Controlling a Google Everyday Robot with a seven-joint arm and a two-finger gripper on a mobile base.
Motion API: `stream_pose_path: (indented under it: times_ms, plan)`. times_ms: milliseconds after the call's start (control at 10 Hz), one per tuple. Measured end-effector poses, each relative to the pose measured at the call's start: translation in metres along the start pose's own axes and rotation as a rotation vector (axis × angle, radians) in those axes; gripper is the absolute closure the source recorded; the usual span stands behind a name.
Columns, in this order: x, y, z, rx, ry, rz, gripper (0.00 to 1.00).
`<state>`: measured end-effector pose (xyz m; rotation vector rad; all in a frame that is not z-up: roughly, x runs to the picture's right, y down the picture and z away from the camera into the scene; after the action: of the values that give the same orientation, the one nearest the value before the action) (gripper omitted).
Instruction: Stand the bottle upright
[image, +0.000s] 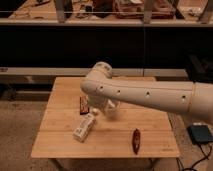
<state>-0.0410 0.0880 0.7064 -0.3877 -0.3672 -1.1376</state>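
The bottle (84, 127) lies on its side on the wooden table (60, 145), pointing diagonally from front left to back right. It is whitish with a pale label. My white arm (150, 95) reaches in from the right across the table. The gripper (104, 108) hangs below the arm's bend, just right of and behind the bottle's upper end, close to it. I cannot tell whether it touches the bottle.
A flat dark bar (83, 104) lies just behind the bottle, left of the gripper. A dark red oblong object (135, 140) lies near the table's front right. A dark box (201, 134) sits on the floor at right. Shelves (100, 22) run behind the table.
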Motion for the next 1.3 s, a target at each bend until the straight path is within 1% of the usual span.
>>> stream_pose_path:
  times_ms: [200, 300, 400, 600, 800, 1000, 1100, 1200, 1300]
  plan:
    - [-0.001, -0.003, 0.002, 0.006, -0.002, -0.002, 0.37]
    - [-0.003, -0.004, 0.011, 0.012, -0.021, 0.002, 0.37]
    - [-0.007, -0.012, 0.024, 0.026, -0.056, 0.011, 0.37]
    - [-0.016, -0.021, 0.043, 0.042, -0.120, 0.019, 0.37]
    - [-0.024, -0.025, 0.065, 0.046, -0.215, 0.024, 0.37]
    - [-0.024, -0.030, 0.079, 0.053, -0.276, 0.027, 0.37]
    - [-0.024, -0.032, 0.084, 0.050, -0.289, 0.023, 0.37]
    - [-0.023, -0.036, 0.091, 0.037, -0.296, 0.014, 0.37]
    - [-0.024, -0.038, 0.097, 0.023, -0.293, 0.003, 0.37]
